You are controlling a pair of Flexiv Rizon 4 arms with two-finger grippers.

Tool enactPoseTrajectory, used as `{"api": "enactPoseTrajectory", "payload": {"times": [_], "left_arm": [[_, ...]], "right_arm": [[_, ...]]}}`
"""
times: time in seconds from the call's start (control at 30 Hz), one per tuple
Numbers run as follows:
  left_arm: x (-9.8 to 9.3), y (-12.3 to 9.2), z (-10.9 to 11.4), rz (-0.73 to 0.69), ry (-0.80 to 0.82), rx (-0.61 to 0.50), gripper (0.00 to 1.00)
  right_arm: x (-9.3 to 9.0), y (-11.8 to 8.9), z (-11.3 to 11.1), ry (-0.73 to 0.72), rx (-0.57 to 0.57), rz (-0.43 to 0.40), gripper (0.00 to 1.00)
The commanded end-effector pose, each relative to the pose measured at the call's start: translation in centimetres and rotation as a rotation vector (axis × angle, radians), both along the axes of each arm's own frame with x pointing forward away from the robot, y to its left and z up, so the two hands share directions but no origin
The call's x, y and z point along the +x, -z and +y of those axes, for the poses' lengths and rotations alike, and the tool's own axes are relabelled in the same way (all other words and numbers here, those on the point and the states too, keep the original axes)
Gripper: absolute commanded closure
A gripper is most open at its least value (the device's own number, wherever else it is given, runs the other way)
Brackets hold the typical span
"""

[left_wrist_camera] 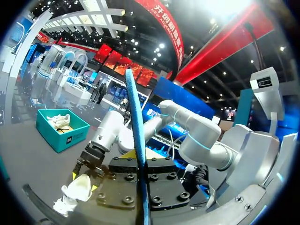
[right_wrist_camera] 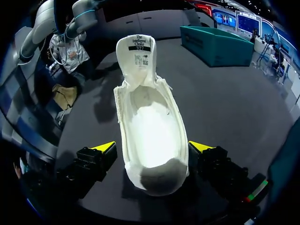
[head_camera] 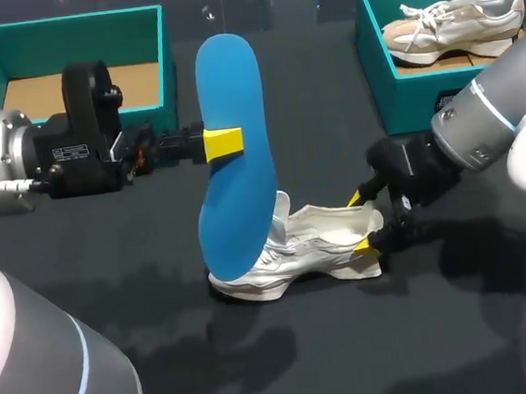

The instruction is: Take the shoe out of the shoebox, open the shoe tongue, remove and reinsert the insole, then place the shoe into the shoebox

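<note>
Blue insole (head_camera: 229,88), likely light and floppy, is clamped mid-edge in the left gripper (head_camera: 223,143) above the soft white shoe (head_camera: 310,237) on the table (head_camera: 353,338); the right gripper (head_camera: 360,222) straddles the stiffer heel, not pinching.

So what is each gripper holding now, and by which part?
Left gripper holds the insole by one long edge, mid-length. Right gripper is open around the shoe, at its heel, holding nothing.

The shoe (head_camera: 293,255) lies on the table (head_camera: 355,357) at centre frame. Above its toe end the insole (head_camera: 233,162) stands upright, pinched by the left gripper (head_camera: 223,143) reaching in from the left. The right gripper (head_camera: 364,219) straddles the heel, fingers spread. One shoebox (head_camera: 67,34) sits upper left; another shoebox (head_camera: 403,97), upper right, holds a second shoe (head_camera: 457,26).
</note>
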State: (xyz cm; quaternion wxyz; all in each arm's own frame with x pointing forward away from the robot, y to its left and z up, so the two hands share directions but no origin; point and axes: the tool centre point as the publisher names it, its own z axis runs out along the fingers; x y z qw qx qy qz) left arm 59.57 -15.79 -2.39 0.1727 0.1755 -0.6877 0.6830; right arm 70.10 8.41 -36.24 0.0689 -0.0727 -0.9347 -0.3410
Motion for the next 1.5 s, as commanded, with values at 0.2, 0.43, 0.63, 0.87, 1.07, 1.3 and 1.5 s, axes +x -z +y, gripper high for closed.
{"api": "enactPoseTrajectory", "payload": {"times": [0.2, 0.43, 0.63, 0.87, 1.07, 1.3, 1.5], "left_arm": [[0.1, 0.0, -0.2, 0.0, 0.001, -0.001, 1.0], [0.1, 0.0, -0.2, 0.0, 0.001, -0.001, 1.0], [0.1, 0.0, -0.2, 0.0, 0.001, -0.001, 1.0], [0.1, 0.0, -0.2, 0.0, 0.001, -0.001, 1.0], [0.1, 0.0, -0.2, 0.0, 0.001, -0.001, 1.0], [0.1, 0.0, -0.2, 0.0, 0.001, -0.001, 1.0], [0.1, 0.0, -0.2, 0.0, 0.001, -0.001, 1.0]], "right_arm": [[-0.2, -0.3, 0.2, -0.017, -0.119, 0.008, 0.0], [-0.4, -0.5, 0.0, 0.008, -0.146, 0.016, 0.0], [-1.0, -1.8, 0.1, 0.067, -0.259, 0.033, 0.0], [-0.5, -3.1, 0.3, 0.063, -0.368, 0.033, 0.0], [-0.1, -3.0, 0.6, 0.043, -0.417, 0.046, 0.0], [-0.3, -3.0, 1.0, 0.043, -0.454, 0.054, 0.0], [0.1, -3.4, 1.6, 0.035, -0.454, 0.039, 0.0]]}}
